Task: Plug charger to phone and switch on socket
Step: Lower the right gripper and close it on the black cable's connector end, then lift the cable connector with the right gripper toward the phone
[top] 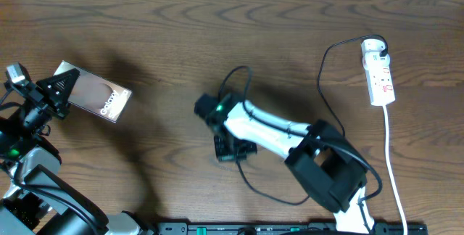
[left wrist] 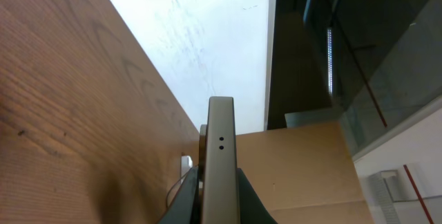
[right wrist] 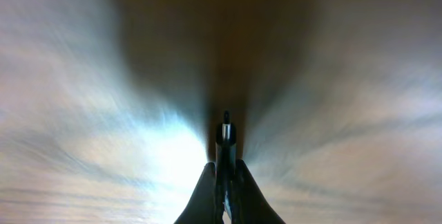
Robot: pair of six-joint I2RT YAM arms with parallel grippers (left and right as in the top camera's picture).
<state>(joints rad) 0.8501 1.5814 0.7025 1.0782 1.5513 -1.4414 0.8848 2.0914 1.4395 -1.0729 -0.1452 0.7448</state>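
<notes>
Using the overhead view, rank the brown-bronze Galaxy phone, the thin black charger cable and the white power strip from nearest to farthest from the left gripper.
1. Brown-bronze Galaxy phone, held in the left gripper, far left.
2. Thin black charger cable, centre to right.
3. White power strip, far right.

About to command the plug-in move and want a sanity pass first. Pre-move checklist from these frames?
1. Hold on the phone by the left pincer: ok, shut on its end.
2. Hold on the charger plug by the right pincer: ok, the tip sticks out in front.
3. Alignment of plug and phone: not ok, the overhead view shows them well apart.
4. View of the phone's port: cannot tell. The left wrist view shows only a narrow edge with two small holes.
5. Run of the charger cable to the power strip: ok, it reaches the rounded end.
6. Strip switch on: cannot tell.
</notes>
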